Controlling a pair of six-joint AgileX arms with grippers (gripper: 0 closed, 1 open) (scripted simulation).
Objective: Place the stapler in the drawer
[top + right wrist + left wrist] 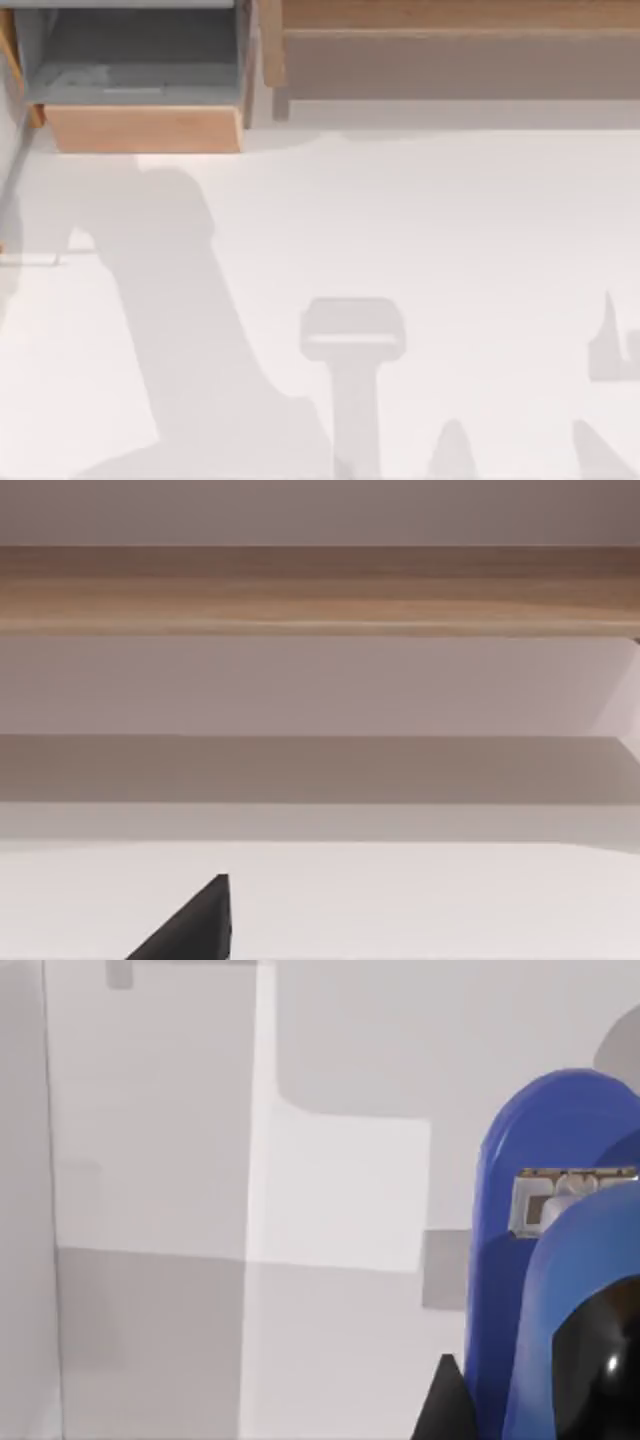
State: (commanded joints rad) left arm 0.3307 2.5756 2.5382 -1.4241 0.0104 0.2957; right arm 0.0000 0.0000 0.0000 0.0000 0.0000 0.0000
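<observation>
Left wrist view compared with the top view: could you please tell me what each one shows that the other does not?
The left wrist view brings a close look at the stapler, blue with a metal insert. The top view brings the open drawer at the table's far left and the long wooden cabinet to its right. Both share pale surfaces crossed by grey shadows, as on the white table.
</observation>
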